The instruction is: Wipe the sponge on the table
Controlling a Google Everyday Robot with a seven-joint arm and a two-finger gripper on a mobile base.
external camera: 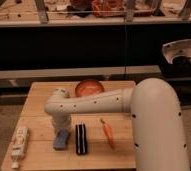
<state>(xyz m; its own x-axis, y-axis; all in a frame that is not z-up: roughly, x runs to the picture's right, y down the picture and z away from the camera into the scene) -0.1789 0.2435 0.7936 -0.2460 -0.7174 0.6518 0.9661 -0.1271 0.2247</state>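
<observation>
A small blue-grey sponge (pixel 61 139) lies on the light wooden slatted table (pixel 39 100), left of centre toward the front. My white arm reaches in from the right and bends down at the wrist, and the gripper (pixel 61 128) hangs straight over the sponge, at or just above its far end. The wrist hides where the gripper meets the sponge.
A black block with white stripes (pixel 80 138) lies just right of the sponge. An orange carrot-like item (pixel 108 133) sits further right. A white bottle-like object (pixel 19 144) lies at the front left. An orange bowl (pixel 89 88) stands at the table's back.
</observation>
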